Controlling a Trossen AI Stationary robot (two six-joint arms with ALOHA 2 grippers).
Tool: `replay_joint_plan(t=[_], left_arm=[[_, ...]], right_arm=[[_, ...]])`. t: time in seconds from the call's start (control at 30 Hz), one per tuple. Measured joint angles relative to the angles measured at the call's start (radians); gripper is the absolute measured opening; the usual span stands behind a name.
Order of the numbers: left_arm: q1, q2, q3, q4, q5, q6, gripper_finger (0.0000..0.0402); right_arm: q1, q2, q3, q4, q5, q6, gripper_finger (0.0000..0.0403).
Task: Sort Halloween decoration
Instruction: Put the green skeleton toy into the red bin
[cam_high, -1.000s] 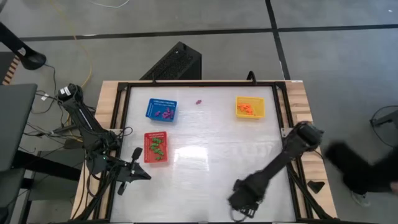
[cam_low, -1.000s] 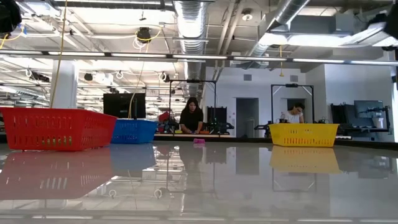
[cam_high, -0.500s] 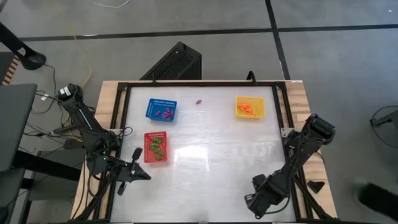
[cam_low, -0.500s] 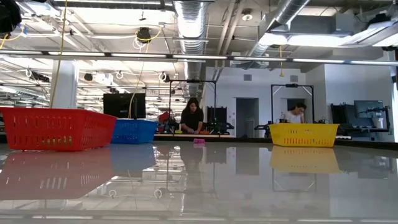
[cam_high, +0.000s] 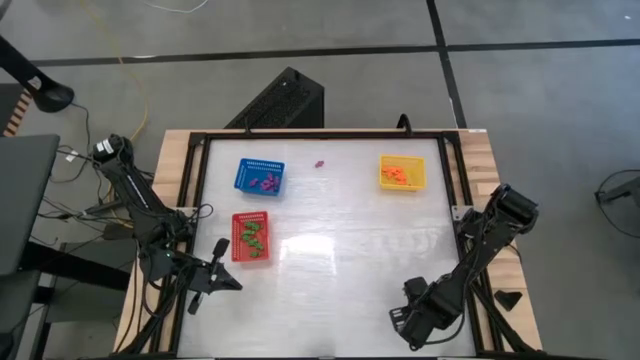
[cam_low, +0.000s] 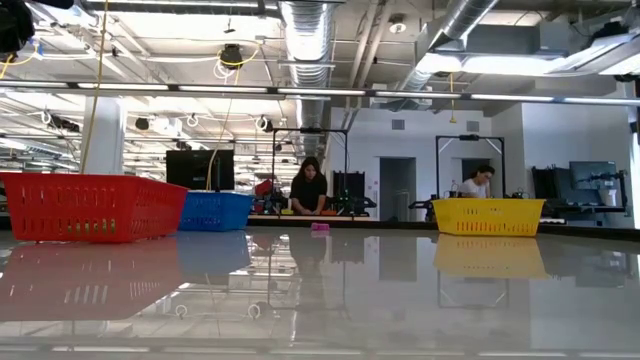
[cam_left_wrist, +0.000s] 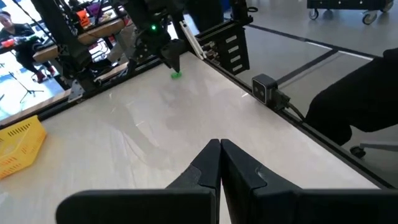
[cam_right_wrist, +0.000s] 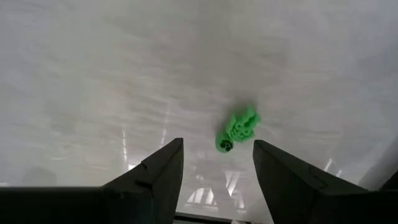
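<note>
A green trinket (cam_right_wrist: 237, 129) lies on the white table near its front right corner. My right gripper (cam_right_wrist: 217, 152) points down over it, open, with a finger on either side and the trinket just past the fingertips, untouched. The high view shows this gripper (cam_high: 408, 322), and the left wrist view shows it (cam_left_wrist: 171, 55) above the trinket (cam_left_wrist: 176, 75). A purple trinket (cam_high: 320, 162) lies at the table's far edge. My left gripper (cam_left_wrist: 219, 148) is shut on nothing and waits at the table's left edge (cam_high: 215, 275).
The blue basket (cam_high: 260, 177) holds purple trinkets, the red basket (cam_high: 251, 237) holds green ones, and the yellow basket (cam_high: 402, 173) holds orange ones. A black frame (cam_high: 455, 200) borders the table. People sit at desks in the room behind (cam_low: 308, 188).
My right gripper has moved toward the table's right edge, sunk a little and rolled about its own axis; it now stands over the green trinket. It has stayed open. A person at the right of the high view has gone out of sight.
</note>
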Motion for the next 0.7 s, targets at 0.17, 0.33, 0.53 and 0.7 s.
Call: replay_joint_plan(t=[0.17,0.33,0.53,0.7], left_arm=[[0.0,0.0,0.0,0.0,-0.001,0.0,0.0],[0.0,0.0,0.0,0.0,-0.001,0.0,0.0],[0.0,0.0,0.0,0.0,-0.002,-0.001,0.0],[0.0,0.0,0.0,0.0,-0.002,-0.002,0.0]], right_arm=[[0.033,0.0,-0.019,0.018,0.035,0.051,0.0223],[0.065,0.002,-0.105,0.124,0.071,0.085,0.0223],[0.045,0.0,-0.136,0.168,0.068,0.087,0.0221],[0.036,0.0,-0.136,0.167,0.045,0.081,0.0192]])
